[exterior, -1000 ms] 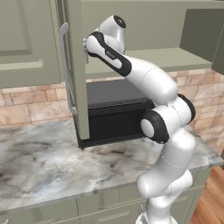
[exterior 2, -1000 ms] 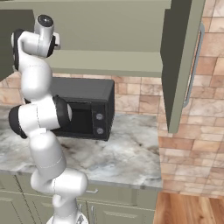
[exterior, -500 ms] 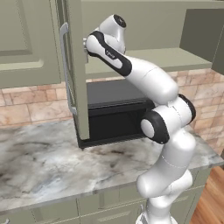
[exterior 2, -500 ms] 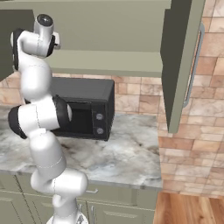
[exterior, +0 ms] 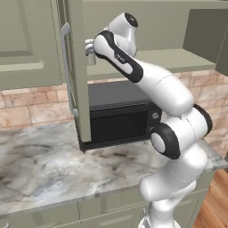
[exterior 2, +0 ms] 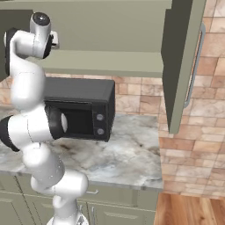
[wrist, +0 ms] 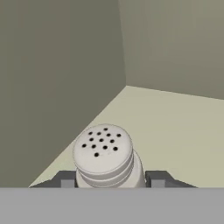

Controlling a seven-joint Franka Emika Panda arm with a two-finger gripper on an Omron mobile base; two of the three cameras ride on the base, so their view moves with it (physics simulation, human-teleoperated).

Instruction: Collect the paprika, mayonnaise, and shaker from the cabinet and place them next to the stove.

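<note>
White shaker (wrist: 104,157) sits gripped between the closed jaws, over the cabinet (wrist: 175,131) shelf.

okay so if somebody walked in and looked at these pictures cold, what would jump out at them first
Probably the white arm stretched up from the counter into the open cabinet, above the black microwave. In the hand view, the shaker with its dotted top sits right between the fingers, which are shut on it above the cabinet's pale shelf. The marble counter below comes next.

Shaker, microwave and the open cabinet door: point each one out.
shaker (wrist: 103,151), hand view, its perforated domed top.
microwave (exterior 2: 78,122), right base view, its front door.
cabinet door (exterior: 78,71), left base view, its edge.
</note>
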